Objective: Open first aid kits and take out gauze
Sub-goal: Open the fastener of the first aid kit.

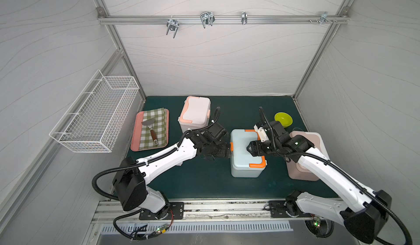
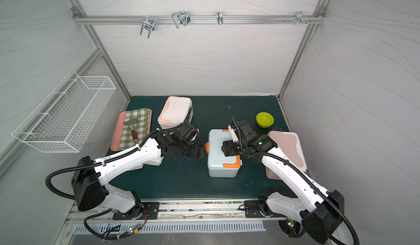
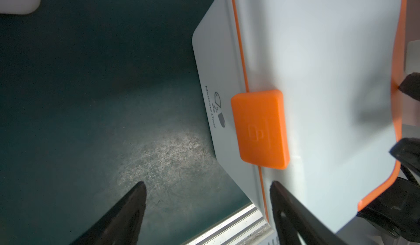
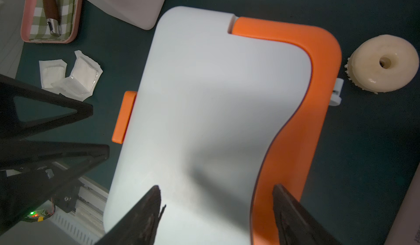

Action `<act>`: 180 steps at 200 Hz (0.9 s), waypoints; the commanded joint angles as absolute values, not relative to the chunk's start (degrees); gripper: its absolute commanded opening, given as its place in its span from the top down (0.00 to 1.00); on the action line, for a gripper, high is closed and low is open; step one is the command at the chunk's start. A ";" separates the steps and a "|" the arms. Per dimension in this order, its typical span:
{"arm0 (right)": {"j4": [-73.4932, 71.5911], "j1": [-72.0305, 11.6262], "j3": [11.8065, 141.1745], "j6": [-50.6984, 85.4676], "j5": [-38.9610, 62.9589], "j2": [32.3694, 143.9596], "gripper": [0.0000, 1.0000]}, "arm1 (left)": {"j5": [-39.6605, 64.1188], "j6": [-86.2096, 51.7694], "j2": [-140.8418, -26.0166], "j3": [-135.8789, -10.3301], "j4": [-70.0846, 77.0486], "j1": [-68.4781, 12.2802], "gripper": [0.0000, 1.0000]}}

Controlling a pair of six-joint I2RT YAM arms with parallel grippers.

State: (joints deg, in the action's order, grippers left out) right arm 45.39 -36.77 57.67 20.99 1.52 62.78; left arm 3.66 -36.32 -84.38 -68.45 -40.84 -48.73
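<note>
Light blue plastic with orange trim marks the first aid kit (image 1: 246, 155) standing mid-mat with its lid down, seen in both top views. The left gripper (image 3: 207, 184) sits at the kit's left side, just beside the orange latch (image 3: 260, 129). Its jaws are spread wide with nothing between them, and one finger lies close along the box's edge. The right gripper (image 4: 216, 187) hovers over the lid from the right. Its jaws are likewise parted wide and empty, with one finger above the orange handle strip.

A few gauze packs (image 4: 72, 75) in clear wrappers lie on the green mat (image 1: 204, 182) left of this kit, out of any box. The white kit with peach trim (image 1: 194, 113) stands farther back and left, lid shut. The pale pink kit (image 1: 317, 141) is at the right, partly under the right arm. A lime bowl (image 1: 283, 119) sits behind it. At the left, a pink tray (image 1: 136, 139) carries a checked cloth (image 1: 159, 118) and a spatula (image 1: 150, 128).
</note>
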 commanded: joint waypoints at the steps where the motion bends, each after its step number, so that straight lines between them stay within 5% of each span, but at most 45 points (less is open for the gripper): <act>1: 48.46 -36.34 55.81 20.33 3.05 63.68 0.22 | 2.36 -35.72 -83.58 -69.90 -41.67 -48.05 0.17; 62: 48.34 -36.13 56.07 19.96 3.40 63.74 0.22 | 8.38 -36.50 -79.79 -68.96 -36.02 -47.02 0.13; 117: 48.03 -36.18 56.26 20.43 4.85 63.11 0.47 | 8.42 -33.97 -87.51 -75.35 -37.83 -47.02 0.10; 180: 48.19 -36.21 55.24 20.26 7.24 63.37 0.50 | 7.02 -33.25 -91.49 -76.37 -38.88 -45.36 0.16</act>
